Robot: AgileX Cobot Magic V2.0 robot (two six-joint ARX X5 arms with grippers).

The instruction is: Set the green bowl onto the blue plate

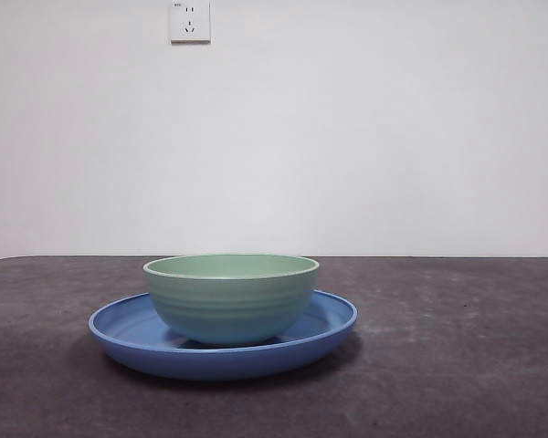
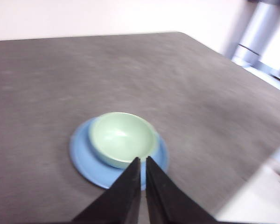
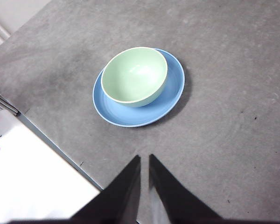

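Already the green bowl [image 1: 231,297] sits upright inside the blue plate [image 1: 119,330], a little off its centre, on the dark grey, mottled desk [image 1: 457,365]. From the front, faint horizontal ridges ring the bowl's outside below a paler rim, and the glossy plate shows its shallow raised edge; a white wall socket [image 1: 190,20] shows only there. Both wrist views look down into the bowl's smooth hollow. Left gripper [image 2: 143,161] and right gripper [image 3: 144,158] hang clear above, jaws pinched nearly together, holding nothing.
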